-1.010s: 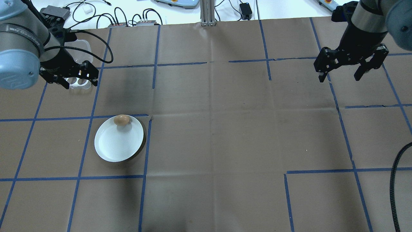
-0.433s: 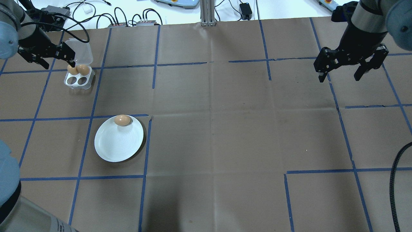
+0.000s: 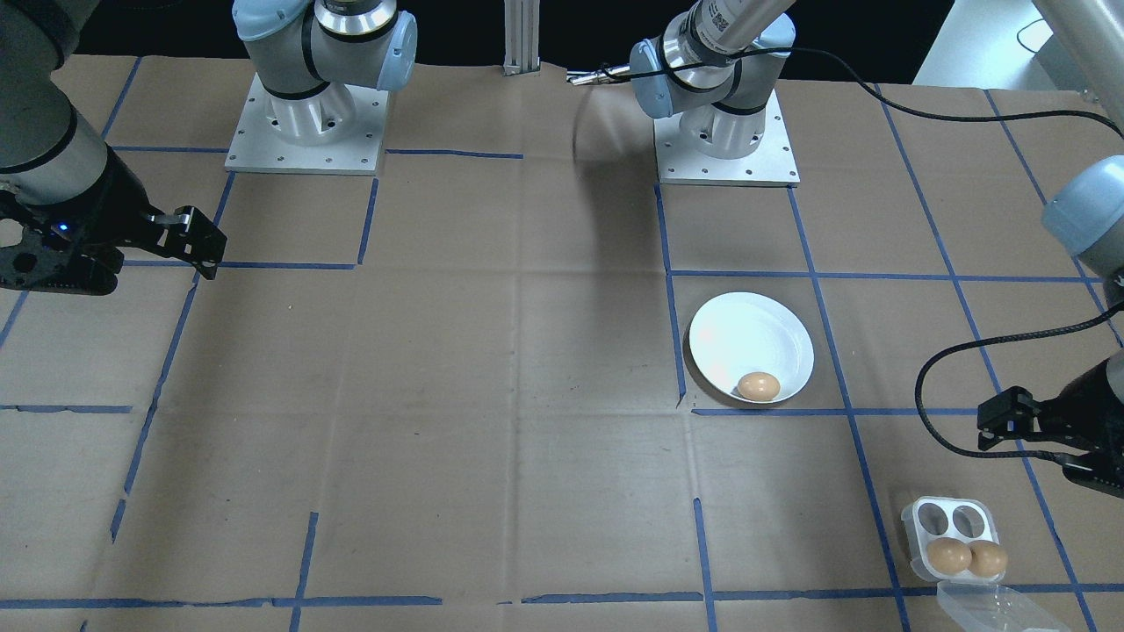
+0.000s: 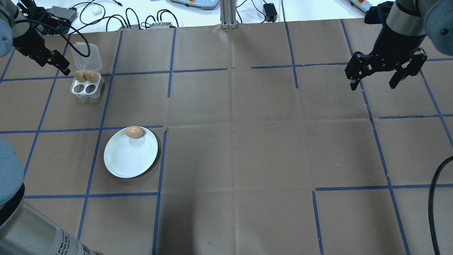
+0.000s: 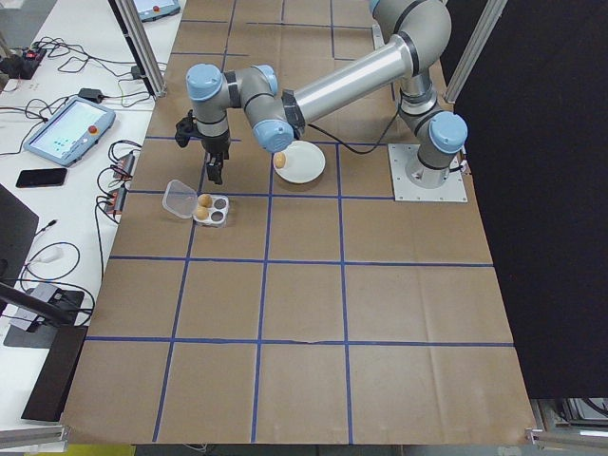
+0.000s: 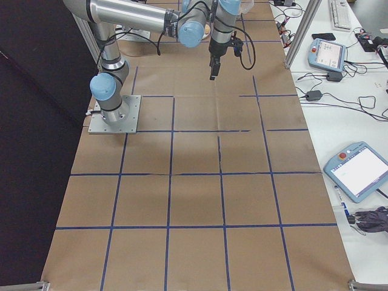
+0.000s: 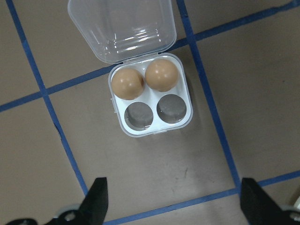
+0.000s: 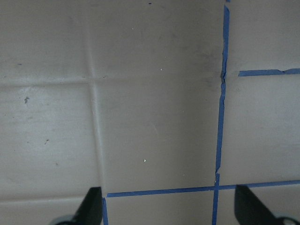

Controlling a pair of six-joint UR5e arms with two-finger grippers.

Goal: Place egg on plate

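Observation:
The white plate lies left of centre, and one brown egg rests on its far rim; both also show in the front view as plate and egg. Beyond the plate stands a clear egg tray with its lid open. It holds two more eggs in the cups nearest the lid, and the two other cups are bare. My left gripper hovers open and empty just left of the tray, its fingertips apart. My right gripper hangs open at the far right over bare paper.
Brown paper with blue tape lines covers the table. Cables and small boxes lie along the far edge. A black cable loops in at the right. An aluminium post stands at the far middle.
My left gripper has pulled back from above the egg tray toward the far left, uncovering the tray. The egg on the plate and the right arm have stayed put.

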